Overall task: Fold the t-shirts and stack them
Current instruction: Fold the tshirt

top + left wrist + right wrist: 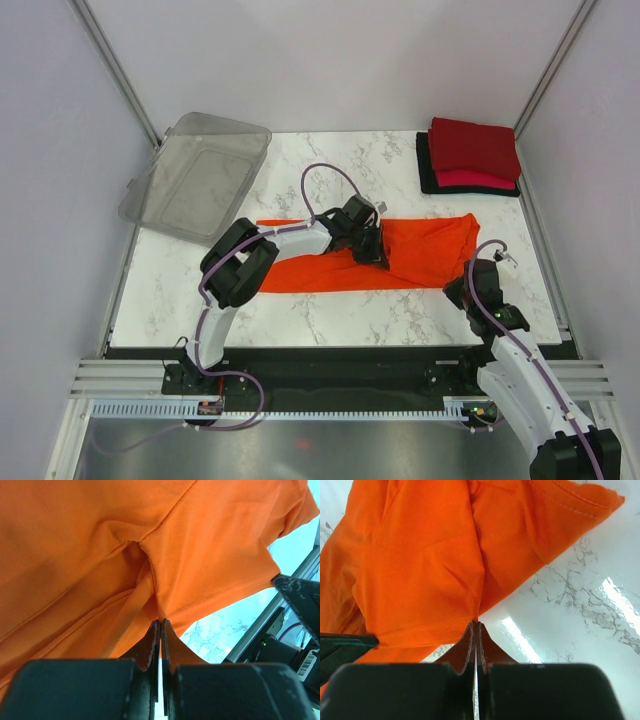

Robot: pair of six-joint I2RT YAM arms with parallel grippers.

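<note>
The bright orange cloth t-shirt (420, 250) lies in a long band across the middle of the white marble surface (330, 310), running from 9 o'clock to 3 o'clock. My big worry is the grip. Both jaws only have a tiny bit of hem at their very tips, so if I pull fast or the two arms move apart, the cloth could slip out and flop down in a heap. The left jaws sit over the middle of the shirt, where it is already bunched, so lifting there may drag extra layers and make a crooked fold. The right jaws are at the 4 o'clock end, near the surface edge, and cloth could slide off there. I also must not bump the stack of folded dark red, pink and black shirts (470, 155) at 1 o'clock, or the clear plastic bin (195, 178) at 10 o'clock. The left jaws are pressed tight together and seem to pinch the orange hem. The right jaws look the same, closed on the hem.
</note>
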